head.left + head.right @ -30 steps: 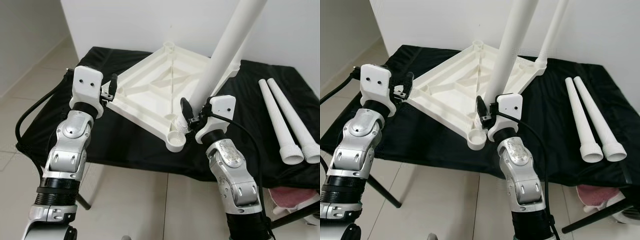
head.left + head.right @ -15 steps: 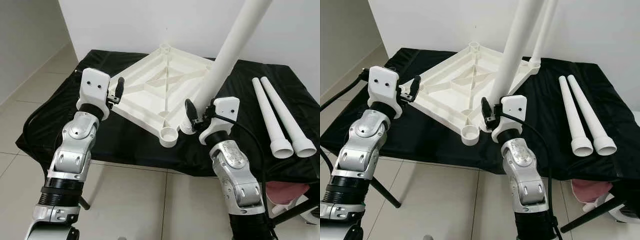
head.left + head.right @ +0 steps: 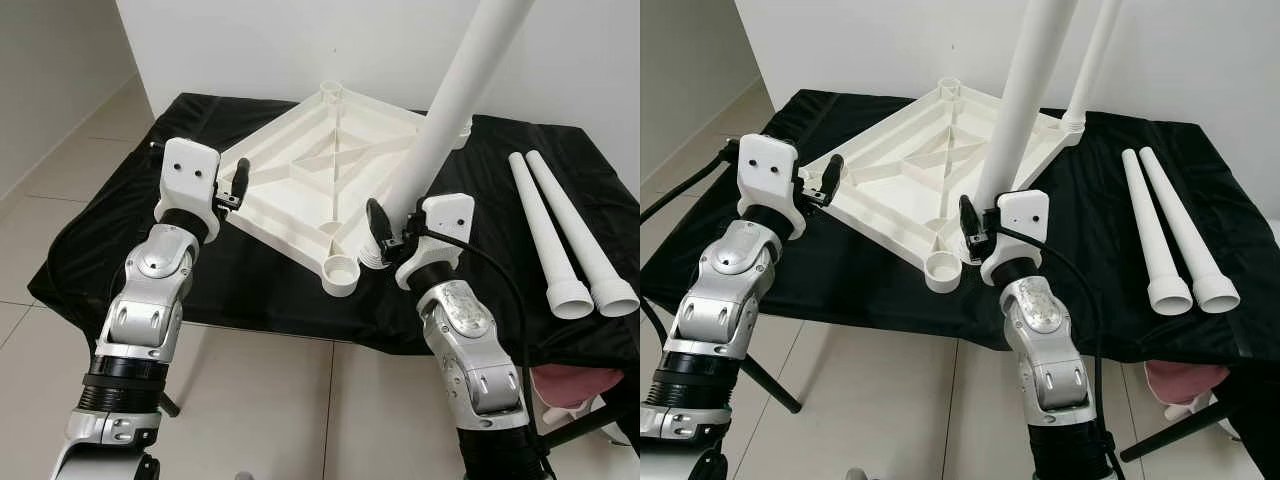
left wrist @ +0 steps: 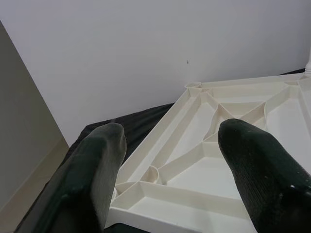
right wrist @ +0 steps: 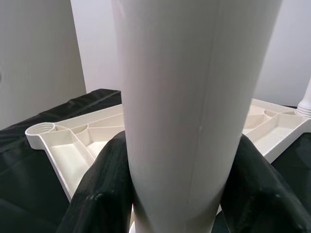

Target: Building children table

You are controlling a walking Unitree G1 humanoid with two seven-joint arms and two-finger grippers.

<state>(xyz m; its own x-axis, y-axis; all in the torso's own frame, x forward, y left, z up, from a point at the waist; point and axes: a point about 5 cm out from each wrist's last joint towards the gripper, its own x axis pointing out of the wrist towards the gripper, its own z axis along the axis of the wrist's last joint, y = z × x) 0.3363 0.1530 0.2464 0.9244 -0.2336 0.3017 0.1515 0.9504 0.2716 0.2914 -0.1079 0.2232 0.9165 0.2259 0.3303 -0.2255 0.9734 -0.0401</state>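
Tabletop (image 3: 330, 170), white plastic and turned underside up with its ribs showing, is lying on a black cloth (image 3: 250, 275) that is covering a stand. Its near corner socket (image 3: 340, 272) is sitting close to the front edge of the cloth. A long white leg (image 3: 440, 140) is rising at a slant from just beside that socket, its threaded lower end held in the air above the tabletop's near right edge. The right gripper (image 3: 385, 235) is pinching this leg close to its base, the two black fingers (image 5: 104, 189) pressing on either side of the tube. Another leg (image 3: 1095, 60) is standing upright in the far right corner of the tabletop. The left gripper (image 3: 232, 185) is hovering at the tabletop's left edge with its fingers (image 4: 95, 165) spread apart and nothing between them; whether it is touching the rim cannot be told. Two spare legs (image 3: 565, 240) are lying side by side on the cloth, well to the right of the tabletop, their wide ends facing the front.
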